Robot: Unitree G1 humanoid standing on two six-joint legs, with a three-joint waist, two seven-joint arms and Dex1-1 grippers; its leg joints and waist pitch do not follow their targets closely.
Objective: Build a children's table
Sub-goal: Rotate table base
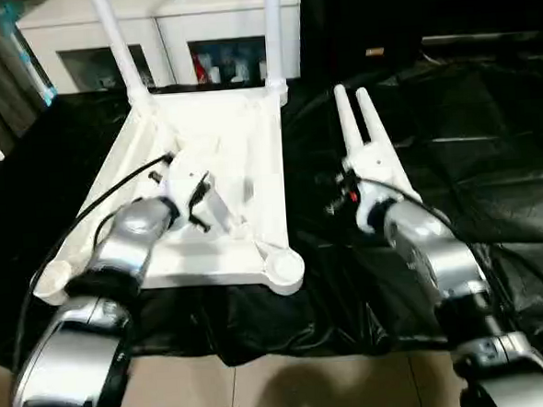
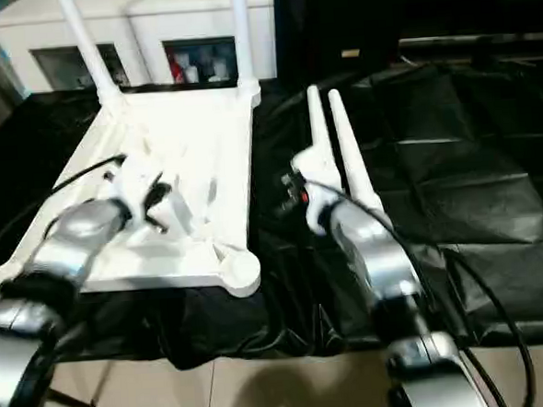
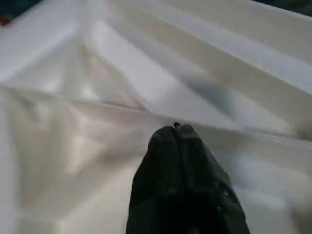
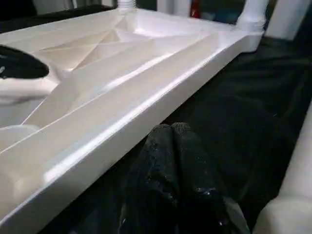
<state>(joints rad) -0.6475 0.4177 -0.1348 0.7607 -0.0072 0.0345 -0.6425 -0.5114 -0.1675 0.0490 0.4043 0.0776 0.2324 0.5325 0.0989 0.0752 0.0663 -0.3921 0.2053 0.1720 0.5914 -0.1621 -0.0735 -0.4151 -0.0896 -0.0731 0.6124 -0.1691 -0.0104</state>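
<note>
Tabletop (image 1: pixel 240 141): white, lying underside up on the black sheet (image 1: pixel 490 153), its X-ribs facing upward.
Fitted legs: two white legs (image 1: pixel 119 47) stand upright in the far corner sockets, in front of the white cabinets (image 1: pixel 160 35).
Near sockets: the near right corner socket (image 1: pixel 285 269) is open, no leg in it.
Loose legs: two white tapered legs (image 1: pixel 364 129) lie side by side on the black sheet, just right of the tabletop.
Left end effector (image 3: pixel 175 134): fingers pressed together, holding nothing, poised over the ribbed underside; whether the tip touches the plastic is hard to judge.
Right end effector (image 4: pixel 170 131): fingers closed, empty, over the black sheet beside the tabletop's right edge, near the loose legs.
</note>
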